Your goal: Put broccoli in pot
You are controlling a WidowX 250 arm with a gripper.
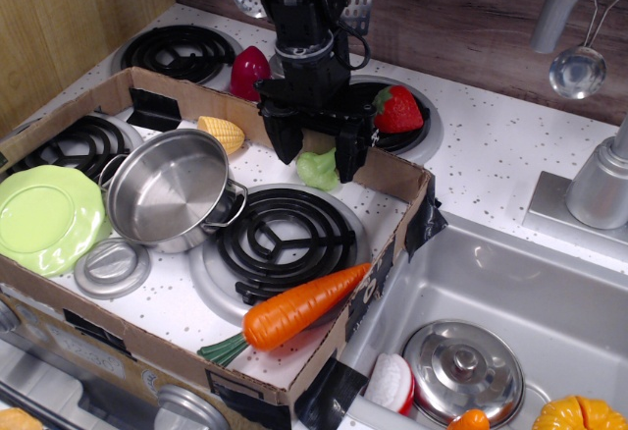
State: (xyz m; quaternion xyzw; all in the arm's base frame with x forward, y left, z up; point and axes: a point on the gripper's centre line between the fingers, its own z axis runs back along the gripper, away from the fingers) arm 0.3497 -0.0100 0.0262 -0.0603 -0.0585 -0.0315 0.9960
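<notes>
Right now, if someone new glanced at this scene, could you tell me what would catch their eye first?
Probably the black gripper, open and straddling the small pale-green broccoli by the cardboard box's back wall. Next, the shiny steel pot tilted at the box's left, and the bright orange carrot lying across the front burner.

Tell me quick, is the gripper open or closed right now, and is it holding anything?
Gripper: open, jaws spread on either side of the broccoli, which sits on the stovetop; holding nothing.
</notes>
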